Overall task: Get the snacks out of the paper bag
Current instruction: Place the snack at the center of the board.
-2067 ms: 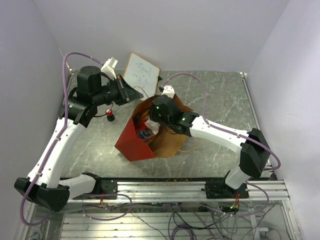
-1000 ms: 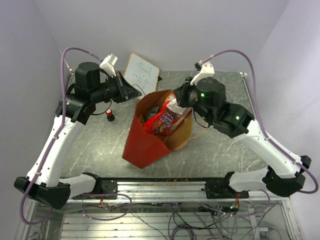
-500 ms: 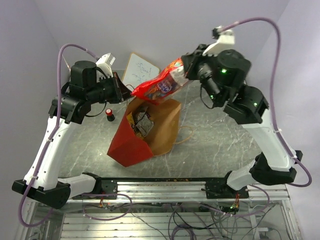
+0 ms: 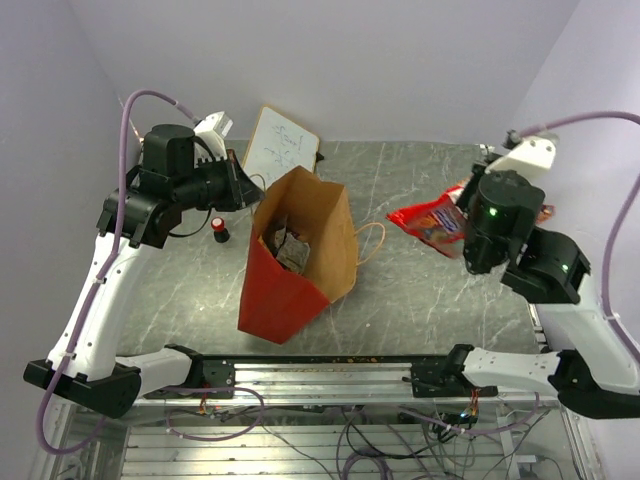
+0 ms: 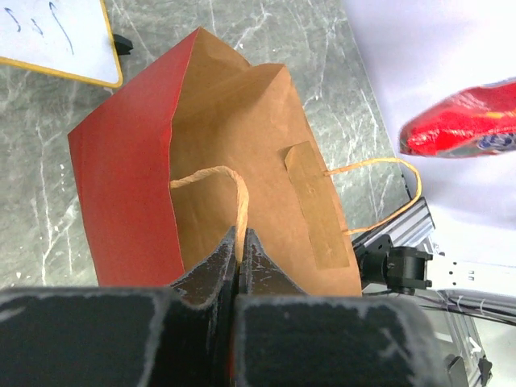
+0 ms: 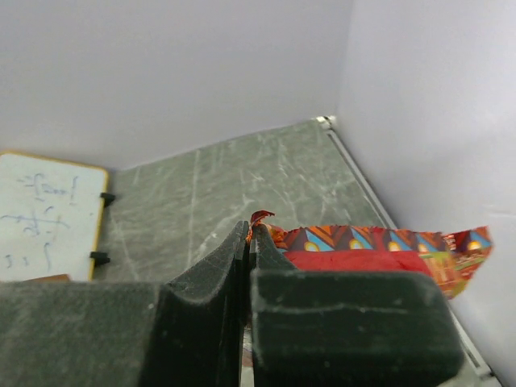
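Table; paper bag upright, mouth up

Whiteboard tilted at the back — small red-and-black cap nearby

Right claw carried candy bag out, rightward.

Open paper bag, candy bag (outside)
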You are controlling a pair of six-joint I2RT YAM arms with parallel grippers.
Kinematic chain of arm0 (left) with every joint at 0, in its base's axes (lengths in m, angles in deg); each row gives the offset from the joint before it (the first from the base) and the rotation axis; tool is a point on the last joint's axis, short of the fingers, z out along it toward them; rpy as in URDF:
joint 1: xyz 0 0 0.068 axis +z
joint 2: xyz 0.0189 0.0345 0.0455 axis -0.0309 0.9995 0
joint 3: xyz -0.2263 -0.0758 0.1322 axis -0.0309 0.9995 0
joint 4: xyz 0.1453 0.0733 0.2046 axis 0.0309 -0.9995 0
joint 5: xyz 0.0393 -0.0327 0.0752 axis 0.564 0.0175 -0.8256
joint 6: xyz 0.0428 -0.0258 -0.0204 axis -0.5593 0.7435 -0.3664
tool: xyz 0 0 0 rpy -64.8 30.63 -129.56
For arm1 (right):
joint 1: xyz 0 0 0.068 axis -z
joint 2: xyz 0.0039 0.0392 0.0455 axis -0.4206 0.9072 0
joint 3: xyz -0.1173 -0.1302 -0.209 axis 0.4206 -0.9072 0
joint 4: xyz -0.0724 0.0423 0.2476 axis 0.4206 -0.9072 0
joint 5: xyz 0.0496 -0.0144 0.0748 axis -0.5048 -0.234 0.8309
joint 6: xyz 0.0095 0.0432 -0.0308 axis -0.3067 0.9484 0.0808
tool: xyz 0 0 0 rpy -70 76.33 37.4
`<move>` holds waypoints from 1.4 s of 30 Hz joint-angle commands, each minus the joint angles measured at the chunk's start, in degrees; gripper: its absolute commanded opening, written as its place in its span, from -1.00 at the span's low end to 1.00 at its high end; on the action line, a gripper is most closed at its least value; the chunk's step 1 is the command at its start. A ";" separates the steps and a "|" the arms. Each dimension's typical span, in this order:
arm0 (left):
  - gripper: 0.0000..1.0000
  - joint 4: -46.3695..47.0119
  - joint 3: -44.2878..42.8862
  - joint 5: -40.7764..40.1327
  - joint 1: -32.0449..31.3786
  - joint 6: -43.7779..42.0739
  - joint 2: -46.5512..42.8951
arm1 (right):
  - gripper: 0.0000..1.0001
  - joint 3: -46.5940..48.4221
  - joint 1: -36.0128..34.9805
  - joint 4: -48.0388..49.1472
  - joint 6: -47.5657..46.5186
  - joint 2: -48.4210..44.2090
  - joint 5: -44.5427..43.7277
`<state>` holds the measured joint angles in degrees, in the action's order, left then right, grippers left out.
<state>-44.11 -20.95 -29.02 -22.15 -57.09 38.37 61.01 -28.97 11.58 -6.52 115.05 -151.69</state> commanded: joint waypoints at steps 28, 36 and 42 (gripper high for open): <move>-0.86 0.37 -2.00 0.83 0.34 1.77 -1.63 | -1.00 12.76 51.93 8.47 17.73 57.81 45.93; -0.84 0.34 -2.48 -0.14 0.34 2.50 -1.80 | 0.19 21.82 51.79 1.72 13.05 60.52 52.92; -0.79 0.83 -2.15 -1.26 0.34 3.01 -1.09 | 0.61 7.37 46.62 -1.22 12.86 42.53 70.44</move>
<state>-46.47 -22.52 -29.43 -22.15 -55.10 37.72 75.24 21.65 13.46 7.35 171.00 -95.82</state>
